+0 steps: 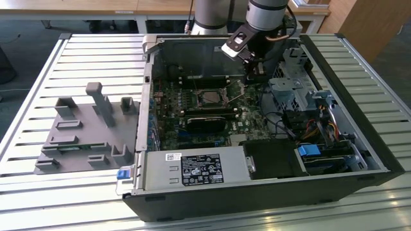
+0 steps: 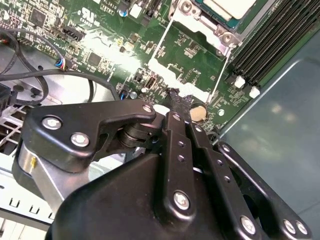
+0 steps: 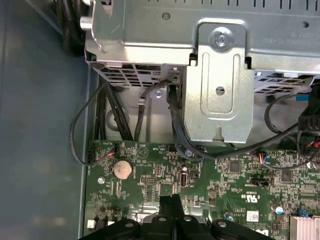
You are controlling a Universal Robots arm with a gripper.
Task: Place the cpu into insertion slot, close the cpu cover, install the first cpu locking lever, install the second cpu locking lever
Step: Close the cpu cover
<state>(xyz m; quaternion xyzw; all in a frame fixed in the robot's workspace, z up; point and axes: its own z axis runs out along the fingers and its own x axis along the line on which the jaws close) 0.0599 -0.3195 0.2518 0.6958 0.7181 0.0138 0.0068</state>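
Observation:
The cpu (image 2: 227,6) shows its silvery top inside the insertion slot (image 1: 209,98) at the middle of the green motherboard. The cpu cover (image 2: 200,22), a silver frame, stands open beside it. Thin wire locking levers (image 2: 159,47) run along the socket's sides, and in the exterior view the open cover slants upward at the socket's right. My gripper (image 1: 253,82) hangs inside the case to the exterior view's right of the socket. Its black fingertips (image 2: 174,94) press together over the board with nothing between them. In the first wrist view my gripper (image 3: 171,200) is just above the board.
The open case (image 1: 359,159) stands on a slatted table. A metal drive cage (image 3: 220,85) and black cables (image 3: 175,120) crowd the space beside the gripper. Memory slots (image 2: 270,45) and a coin battery (image 3: 122,169) lie on the board. A grey fixture (image 1: 83,134) sits outside.

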